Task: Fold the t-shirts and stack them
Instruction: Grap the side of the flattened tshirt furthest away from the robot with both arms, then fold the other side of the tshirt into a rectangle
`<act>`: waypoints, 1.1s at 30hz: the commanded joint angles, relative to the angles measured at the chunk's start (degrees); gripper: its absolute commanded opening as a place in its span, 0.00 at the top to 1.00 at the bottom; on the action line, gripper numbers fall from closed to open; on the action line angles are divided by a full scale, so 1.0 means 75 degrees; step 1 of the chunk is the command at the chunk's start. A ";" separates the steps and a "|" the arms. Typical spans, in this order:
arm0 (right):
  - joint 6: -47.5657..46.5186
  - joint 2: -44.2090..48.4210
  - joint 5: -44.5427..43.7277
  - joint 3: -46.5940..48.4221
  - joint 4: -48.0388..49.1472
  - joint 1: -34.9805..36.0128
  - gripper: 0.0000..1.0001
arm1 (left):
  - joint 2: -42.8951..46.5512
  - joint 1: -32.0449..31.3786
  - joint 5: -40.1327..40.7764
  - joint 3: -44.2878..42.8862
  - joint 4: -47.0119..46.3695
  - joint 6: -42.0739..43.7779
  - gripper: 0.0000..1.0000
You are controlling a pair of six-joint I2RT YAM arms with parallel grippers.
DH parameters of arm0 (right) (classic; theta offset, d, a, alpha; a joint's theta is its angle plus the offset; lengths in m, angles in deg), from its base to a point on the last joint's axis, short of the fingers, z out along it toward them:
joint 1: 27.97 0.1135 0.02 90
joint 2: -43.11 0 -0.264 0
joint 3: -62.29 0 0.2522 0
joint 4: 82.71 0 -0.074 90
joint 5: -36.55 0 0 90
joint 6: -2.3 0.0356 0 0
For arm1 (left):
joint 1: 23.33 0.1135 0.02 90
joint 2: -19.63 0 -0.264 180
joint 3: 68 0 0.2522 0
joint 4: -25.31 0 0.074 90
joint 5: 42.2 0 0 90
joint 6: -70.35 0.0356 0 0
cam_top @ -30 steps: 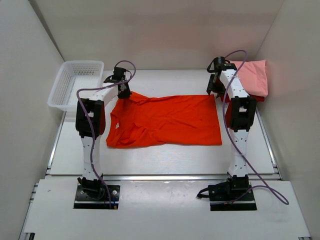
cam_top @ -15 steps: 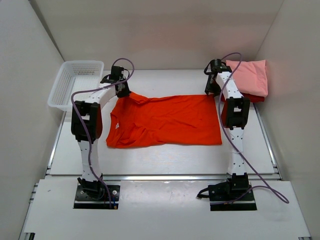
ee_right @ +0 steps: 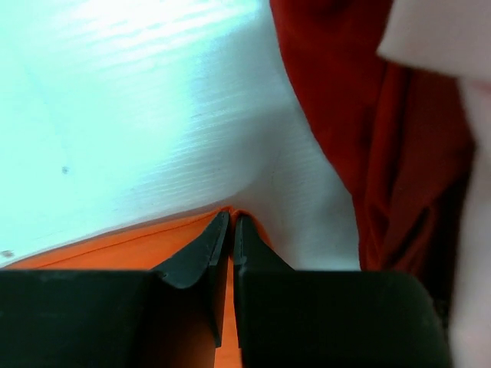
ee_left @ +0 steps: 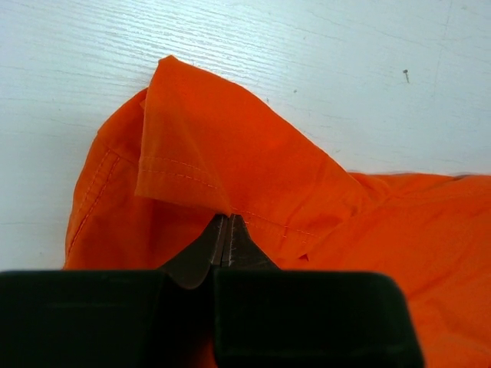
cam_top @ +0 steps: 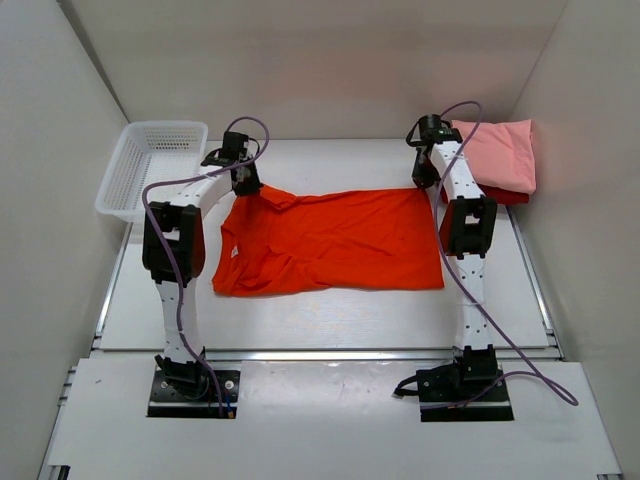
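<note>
Left gripper (ee_left: 223, 228) is clamped tight on a doubled flap of the orange shirt (cam_top: 340, 240) at its far left corner, by the hem stitching. Right gripper (ee_right: 231, 222) is closed on the far right corner, but you only have the very tip of the cloth in the jaws, so it's a thin bite. Shirt lies spread out mid-table (cam_top: 300, 310), between the arms. Risks if you lift now: right corner slips out and the fold goes lopsided; left flap drags a crease in. Dark red shirt (ee_right: 368, 153), under the pink shirt (cam_top: 500, 155), sits just beside your right fingers, so don't snag it
</note>
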 commanded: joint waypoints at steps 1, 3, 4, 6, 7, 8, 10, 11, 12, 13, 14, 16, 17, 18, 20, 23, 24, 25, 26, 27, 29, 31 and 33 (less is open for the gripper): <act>-0.0255 0.0216 -0.0192 0.0539 -0.0042 0.0027 1.00 | 0.0794 0.0032 -0.0218 -0.0604 0.0383 0.0049 1.00; -0.0372 0.0473 -0.0111 0.0341 -0.0007 0.0062 1.00 | 0.0934 -0.0003 -0.0241 -0.0676 0.0502 0.0131 1.00; -0.0454 0.0544 -0.0099 0.0177 -0.0018 0.0039 1.00 | 0.1005 0.0009 -0.0311 -0.0572 0.0549 0.0143 1.00; -0.0642 0.0801 -0.0168 -0.0174 -0.0007 0.0097 1.00 | 0.1519 0.0043 -0.0451 -0.0186 0.0491 0.0143 1.00; -0.0747 0.0872 -0.0180 -0.0257 -0.0030 0.0132 1.00 | 0.1649 0.0044 -0.0452 0.0234 0.0351 0.0155 1.00; -0.0875 0.0989 -0.0273 -0.0444 -0.0007 0.0179 1.00 | 0.1952 0.0021 -0.0499 0.0632 0.0280 0.0108 1.00; -0.0970 0.1095 -0.0391 -0.0726 0.0052 0.0272 1.00 | 0.2457 0.0009 -0.0523 0.1185 0.0209 0.0166 1.00; -0.1017 0.1212 -0.0403 -0.0912 0.0098 0.0250 1.00 | 0.2563 -0.0015 -0.0615 0.1512 0.0163 0.0108 1.00; -0.1064 0.1329 -0.0334 -0.1135 0.0145 0.0261 1.00 | 0.2762 -0.0015 -0.0651 0.1840 0.0220 0.0108 1.00; -0.1087 0.1434 -0.0310 -0.1427 0.0123 0.0273 1.00 | 0.2903 -0.0073 -0.0721 0.2145 0.0163 0.0119 1.00; -0.1076 0.1517 -0.0356 -0.1534 0.0215 0.0308 1.00 | 0.2974 -0.0073 -0.0757 0.2287 0.0162 0.0108 1.00; -0.1099 0.1960 -0.0566 -0.2467 0.0542 0.0448 1.00 | 0.3255 -0.0073 -0.0874 0.2790 0.0069 0.0097 1.00; -0.1030 0.2102 -0.0614 -0.2798 0.0672 0.0461 1.00 | 0.3302 -0.0108 -0.0897 0.2885 0.0057 0.0096 1.00; -0.1145 0.2498 -0.0602 -0.3451 0.1056 0.0449 0.99 | 0.3407 -0.0143 -0.0932 0.3118 0.0010 0.0108 1.00; -0.1146 0.3168 -0.0579 -0.4649 0.1796 0.0496 1.00 | 0.3560 -0.0120 -0.0933 0.3261 0.0022 0.0108 1.00; -0.1134 0.4245 -0.0322 -0.6091 0.2675 0.0426 1.00 | 0.3736 -0.0109 -0.0968 0.3402 0.0010 0.0096 1.00; -0.1123 0.4364 -0.0275 -0.6488 0.2747 0.0414 1.00 | 0.3771 -0.0143 -0.0980 0.3448 0.0022 0.0096 1.00; -0.1111 0.4586 -0.0228 -0.6829 0.2933 0.0402 1.00 | 0.3806 -0.0121 -0.1061 0.3391 0.0068 0.0154 1.00; -0.1123 0.4750 -0.0204 -0.7145 0.3074 0.0379 1.00 | 0.3865 -0.0132 -0.0992 0.3402 0.0103 0.0155 1.00; -0.1123 0.4821 -0.0204 -0.7218 0.3099 0.0414 1.00 | 0.3912 -0.0120 -0.1015 0.3390 0.0138 0.0120 1.00; -0.1181 0.5055 -0.0216 -0.7593 0.3250 0.0309 1.00 | 0.4005 -0.0109 -0.1015 0.3460 0.0198 0.0143 1.00; -0.1181 0.5150 -0.0215 -0.7699 0.3239 0.0216 1.00 | 0.4134 0.0008 -0.1026 0.3483 0.0244 0.0143 1.00; -0.1228 0.5301 -0.0052 -0.7851 0.3333 0.0145 1.00 | 0.4321 0.0114 -0.1051 0.3589 0.0256 0.0143 1.00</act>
